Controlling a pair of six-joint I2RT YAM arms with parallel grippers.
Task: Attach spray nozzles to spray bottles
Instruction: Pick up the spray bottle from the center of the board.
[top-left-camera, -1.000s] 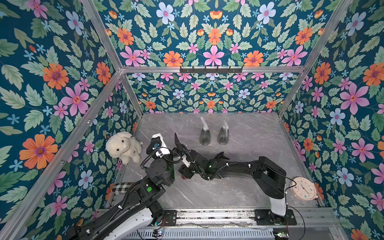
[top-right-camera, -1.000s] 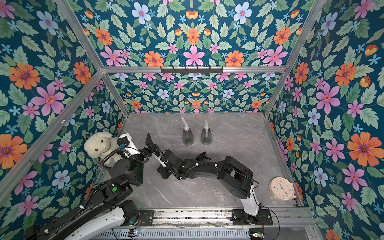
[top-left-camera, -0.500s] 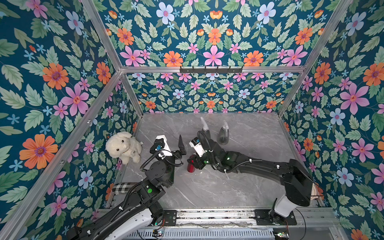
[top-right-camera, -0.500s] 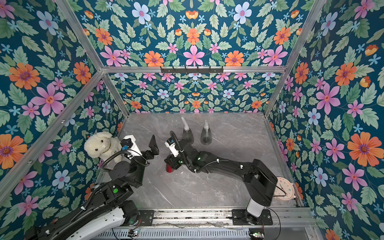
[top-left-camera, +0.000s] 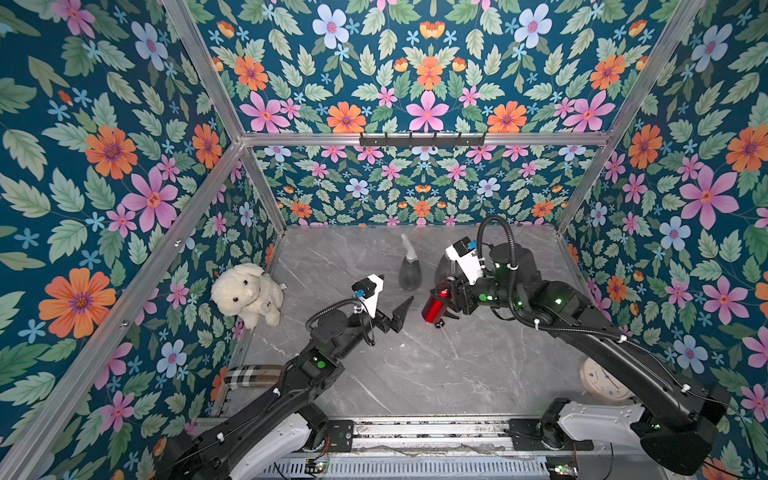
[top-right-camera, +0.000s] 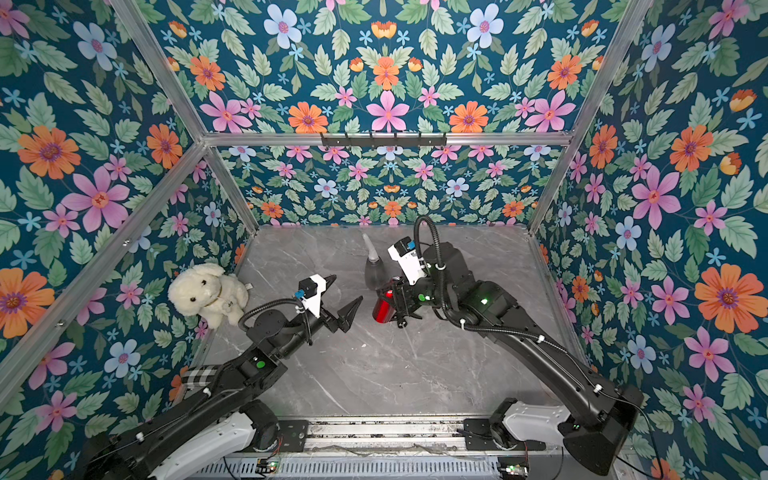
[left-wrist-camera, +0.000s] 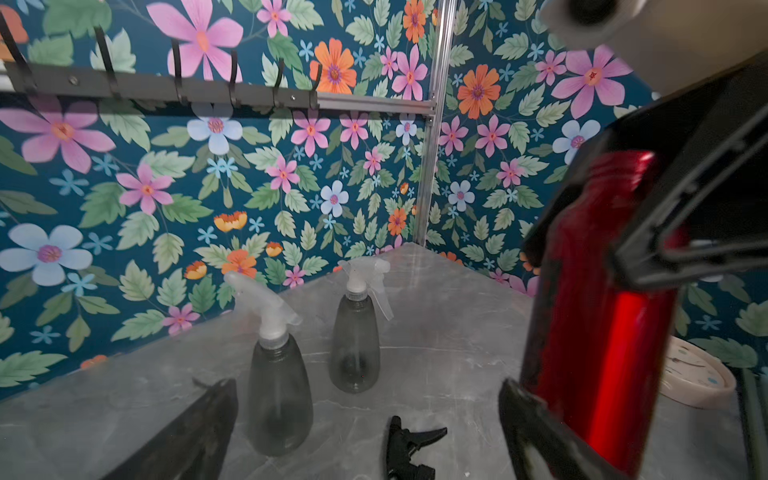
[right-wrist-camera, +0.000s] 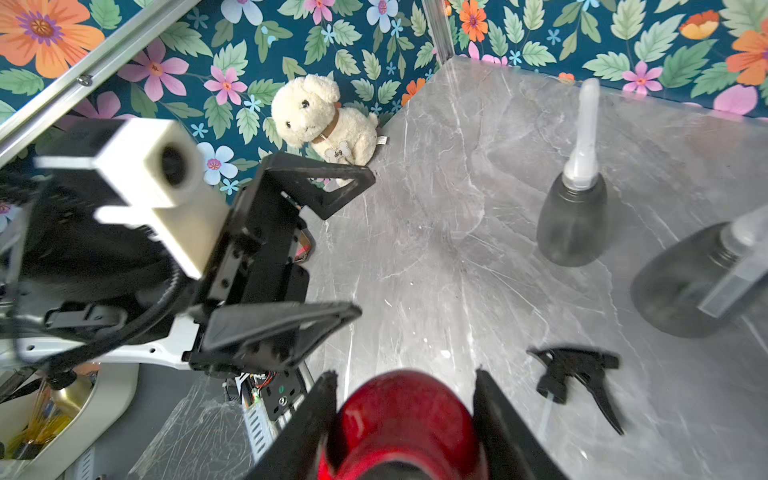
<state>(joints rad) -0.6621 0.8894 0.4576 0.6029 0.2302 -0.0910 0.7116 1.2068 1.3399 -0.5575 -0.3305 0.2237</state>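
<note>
Carried rightward, the shiny red bottle (left-wrist-camera: 598, 332), threaded neck bare, sits clamped in the right gripper (right-wrist-camera: 403, 382); left gripper (top-right-camera: 347, 287) gapes empty.

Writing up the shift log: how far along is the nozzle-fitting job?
Done: both grey bottles stand with whitish nozzles fitted. In hand: the right end effector grips the red bottle, its threaded neck bare. Remaining: the black nozzle lies on the table; the left end effector is open and empty.

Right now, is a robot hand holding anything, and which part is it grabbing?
Yes. The right gripper is shut on the shiny red metal bottle, clamped on opposite sides of its body. The left gripper is open and empty.
</note>
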